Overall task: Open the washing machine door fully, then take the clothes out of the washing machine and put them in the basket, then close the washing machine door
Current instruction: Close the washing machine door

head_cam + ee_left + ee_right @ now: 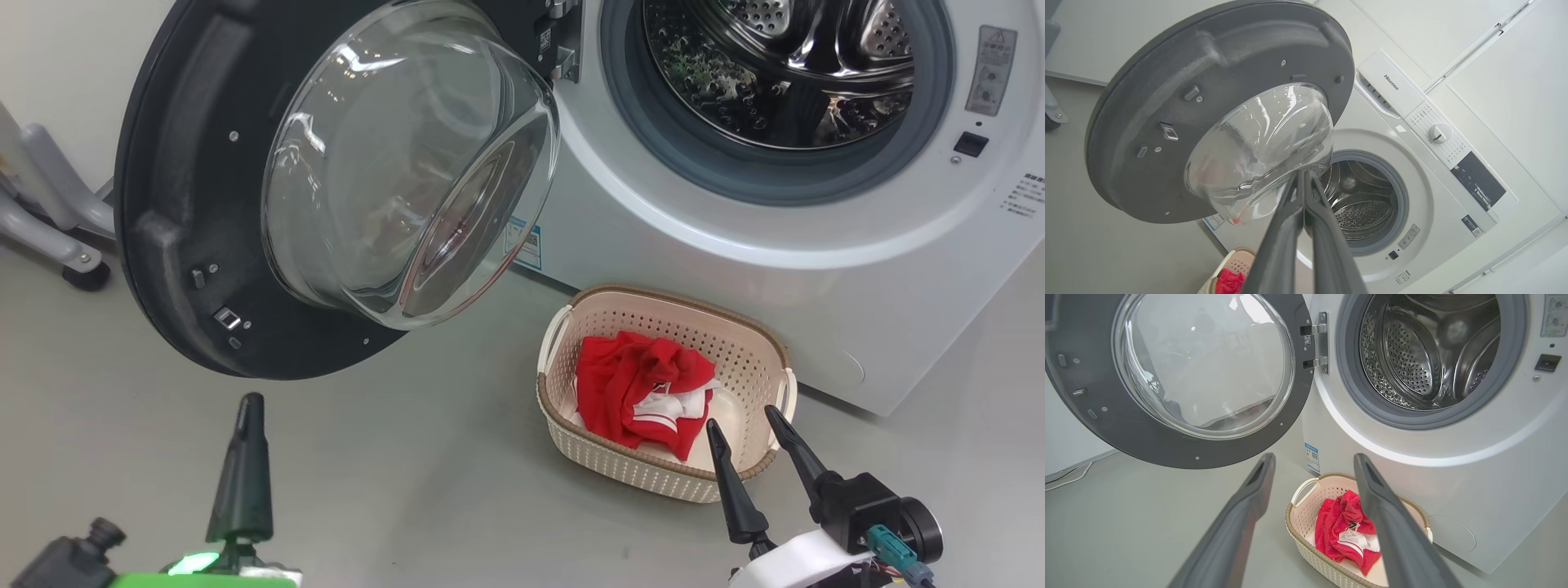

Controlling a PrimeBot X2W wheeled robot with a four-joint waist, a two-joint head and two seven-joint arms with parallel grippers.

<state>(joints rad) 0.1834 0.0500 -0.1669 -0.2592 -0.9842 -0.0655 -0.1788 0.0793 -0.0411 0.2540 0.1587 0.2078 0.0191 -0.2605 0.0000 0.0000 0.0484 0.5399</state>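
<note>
The washing machine door [204, 204] hangs wide open to the left of the washing machine [784, 245], its glass bowl bulging toward me. No clothes show in the steel drum [784, 65]. The red clothes [645, 392] lie bunched in the cream basket [637, 474] on the floor below the drum opening. My right gripper [743, 425] is open at the basket's near right rim, nothing between its fingers. My left gripper [249, 402] is shut and empty, low at the left, just below the door's bottom edge. In the left wrist view the shut left gripper [1303, 173] points at the door's glass.
A grey wheeled stand leg [57, 237] sits at the far left behind the door. Bare grey floor [408, 474] lies between the two grippers and left of the basket. The machine's control panel and knob [1440, 133] are above the drum.
</note>
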